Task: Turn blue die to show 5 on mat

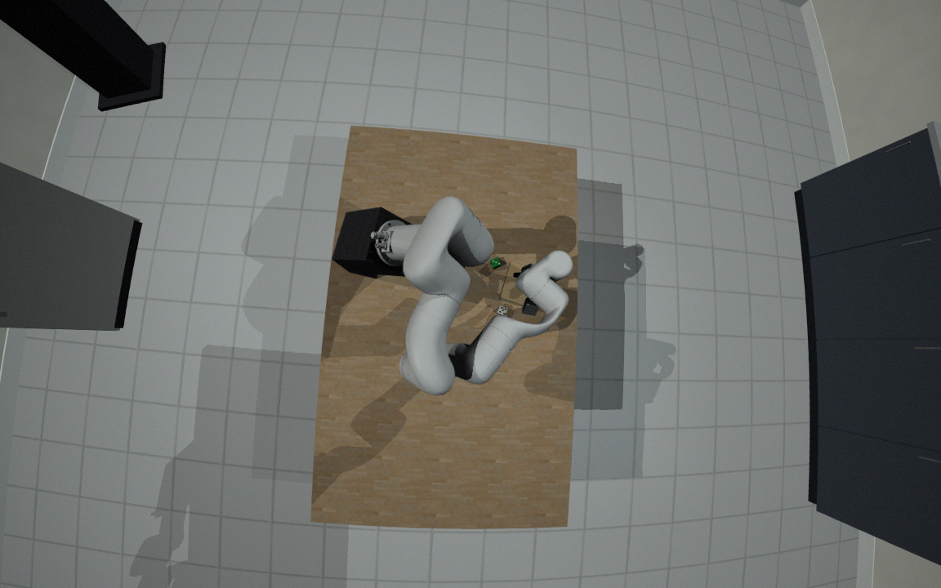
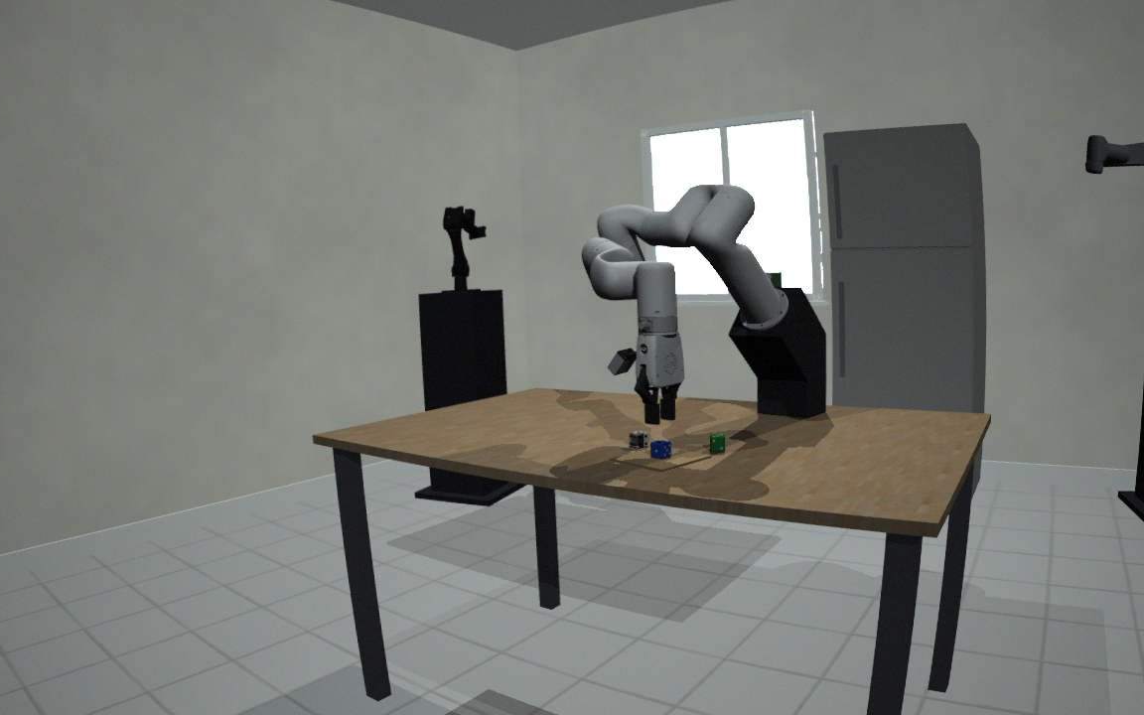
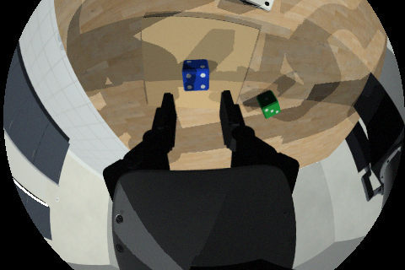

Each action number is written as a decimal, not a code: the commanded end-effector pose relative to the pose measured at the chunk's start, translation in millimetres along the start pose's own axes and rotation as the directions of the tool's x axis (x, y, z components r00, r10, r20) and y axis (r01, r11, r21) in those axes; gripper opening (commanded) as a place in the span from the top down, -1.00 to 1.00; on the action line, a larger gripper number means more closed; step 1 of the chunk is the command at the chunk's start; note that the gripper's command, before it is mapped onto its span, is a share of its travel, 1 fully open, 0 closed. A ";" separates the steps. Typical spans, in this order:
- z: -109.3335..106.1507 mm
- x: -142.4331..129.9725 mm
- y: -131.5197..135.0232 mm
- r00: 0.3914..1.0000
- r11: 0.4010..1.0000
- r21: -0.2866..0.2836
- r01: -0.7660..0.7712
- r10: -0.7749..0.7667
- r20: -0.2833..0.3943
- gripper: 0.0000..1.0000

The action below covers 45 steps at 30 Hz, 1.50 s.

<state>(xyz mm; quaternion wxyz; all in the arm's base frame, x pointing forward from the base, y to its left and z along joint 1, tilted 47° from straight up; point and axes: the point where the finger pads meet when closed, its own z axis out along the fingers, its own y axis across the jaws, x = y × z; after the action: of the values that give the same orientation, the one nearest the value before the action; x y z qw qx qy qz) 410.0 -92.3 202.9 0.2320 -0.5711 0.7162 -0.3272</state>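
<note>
Hovering above the blue die, my gripper partly open and holding nothing.
The die is lying flat on the mat, apparently showing 4 on top, with two pips on a side. I'm judging it light and rigid, its smooth faces perhaps prone to slipping under an off-centre pinch. I'm favouring the opposite side faces lined up with my fingers, at mid-height, leaving the two-pip side free for a quarter turn, and keeping the squeeze modest and my tips off the mat.

A refrigerator — beside a bright window.
</note>
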 end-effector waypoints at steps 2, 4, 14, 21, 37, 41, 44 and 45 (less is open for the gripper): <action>5.8 -0.3 -0.6 1.000 1.000 0.002 0.001 -0.001 0.000 0.05; 9.1 -0.4 -0.6 1.000 1.000 0.002 0.001 -0.001 0.000 0.05; 22.4 -0.7 -0.7 1.000 1.000 0.002 0.001 -0.001 0.000 0.05; 28.4 -0.9 -0.8 1.000 1.000 0.002 0.001 -0.001 0.000 0.05; 31.7 -1.0 -0.8 1.000 1.000 0.002 0.001 -0.001 0.000 0.05; 31.7 -1.0 -0.8 1.000 1.000 0.002 0.001 -0.001 0.000 0.05; 31.7 -1.0 -0.8 1.000 1.000 0.002 0.001 -0.001 0.000 0.05; 31.7 -1.0 -0.8 1.000 1.000 0.002 0.001 -0.001 0.000 0.05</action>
<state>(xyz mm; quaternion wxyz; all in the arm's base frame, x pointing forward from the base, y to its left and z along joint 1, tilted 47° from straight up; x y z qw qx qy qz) 433.3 -98.1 181.1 0.2320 -0.5709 0.7163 -0.3273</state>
